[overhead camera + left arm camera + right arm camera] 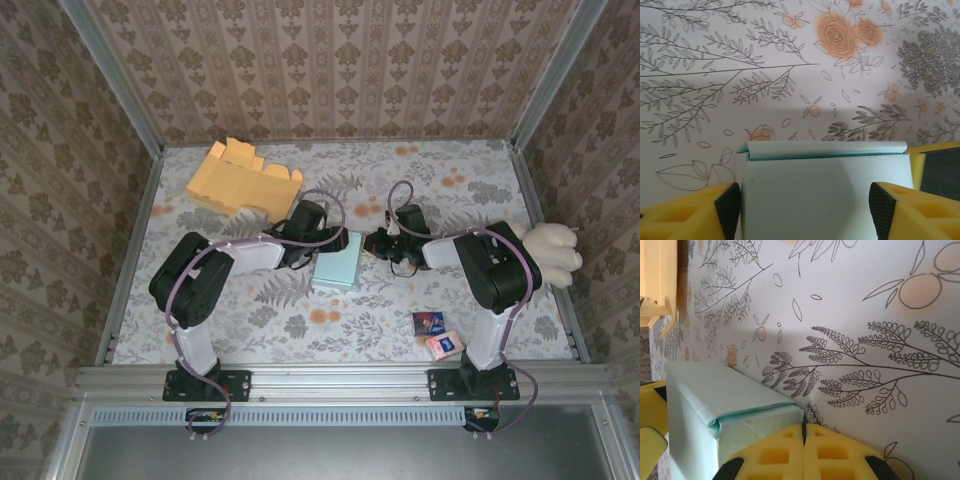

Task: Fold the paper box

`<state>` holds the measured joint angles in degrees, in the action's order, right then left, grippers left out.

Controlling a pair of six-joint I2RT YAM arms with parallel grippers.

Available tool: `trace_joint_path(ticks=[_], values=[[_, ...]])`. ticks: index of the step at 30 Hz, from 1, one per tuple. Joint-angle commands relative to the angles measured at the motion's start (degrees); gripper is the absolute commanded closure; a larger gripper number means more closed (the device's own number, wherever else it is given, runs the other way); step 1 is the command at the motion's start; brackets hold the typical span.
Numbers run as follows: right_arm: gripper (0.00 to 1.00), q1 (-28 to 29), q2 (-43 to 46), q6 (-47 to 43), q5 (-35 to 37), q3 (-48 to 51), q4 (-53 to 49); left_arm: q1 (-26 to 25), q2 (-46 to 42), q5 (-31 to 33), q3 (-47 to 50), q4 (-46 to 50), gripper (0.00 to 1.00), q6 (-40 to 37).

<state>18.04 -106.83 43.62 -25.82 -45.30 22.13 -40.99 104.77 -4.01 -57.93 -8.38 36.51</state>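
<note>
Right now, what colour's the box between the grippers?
Box is pale mint; best in top external view.

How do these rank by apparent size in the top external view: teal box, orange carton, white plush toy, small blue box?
1. orange carton
2. white plush toy and teal box: about alike, unranked; the box is partly covered.
3. small blue box

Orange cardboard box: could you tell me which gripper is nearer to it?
Left. The left gripper is just right of the orange box; the right gripper is farther right, beyond the teal box.
</note>
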Motion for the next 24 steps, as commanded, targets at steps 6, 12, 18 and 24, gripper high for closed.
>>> trace_joint_path(ticks=[6,12,18,24], values=[[1.0,1.0,6.87,-2.72,3.74,4.08,-5.44,3.19,-6.51,1.74,1.3,2.94,0.25,1.4],[1.0,2.1,13.59,-4.45,4.88,5.84,-12.18,2.97,-13.43,2.57,7.19,2.68,0.23,1.67],[1.0,5.04,20.28,-5.1,6.66,8.79,-16.65,1.07,-18.55,2.32,13.77,1.47,0.23,2.54],[1.0,8.07,22.55,-5.44,8.6,10.26,-19.73,-1.39,-21.34,3.46,17.76,1.07,0.23,3.31]])
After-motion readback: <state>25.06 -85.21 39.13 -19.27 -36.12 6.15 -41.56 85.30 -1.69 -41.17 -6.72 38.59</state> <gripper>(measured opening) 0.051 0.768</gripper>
